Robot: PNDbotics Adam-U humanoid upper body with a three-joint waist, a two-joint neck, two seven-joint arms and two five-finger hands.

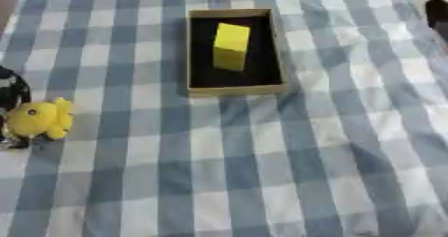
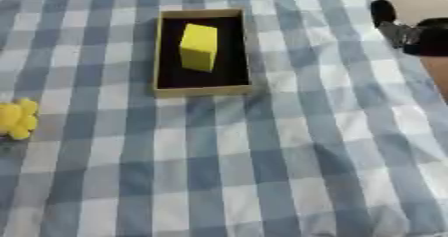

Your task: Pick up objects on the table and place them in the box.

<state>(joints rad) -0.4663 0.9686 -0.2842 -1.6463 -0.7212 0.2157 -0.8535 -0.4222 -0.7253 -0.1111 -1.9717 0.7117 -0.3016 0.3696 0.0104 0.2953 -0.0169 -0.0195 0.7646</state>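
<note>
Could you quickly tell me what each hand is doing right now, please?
Left hand: at the left edge, holding the yellow plush toy.
Right hand: at the upper right edge; fingers about half open.

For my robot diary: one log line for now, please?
box: yellow block inside | yellow toy: outside box, beside left hand
</note>
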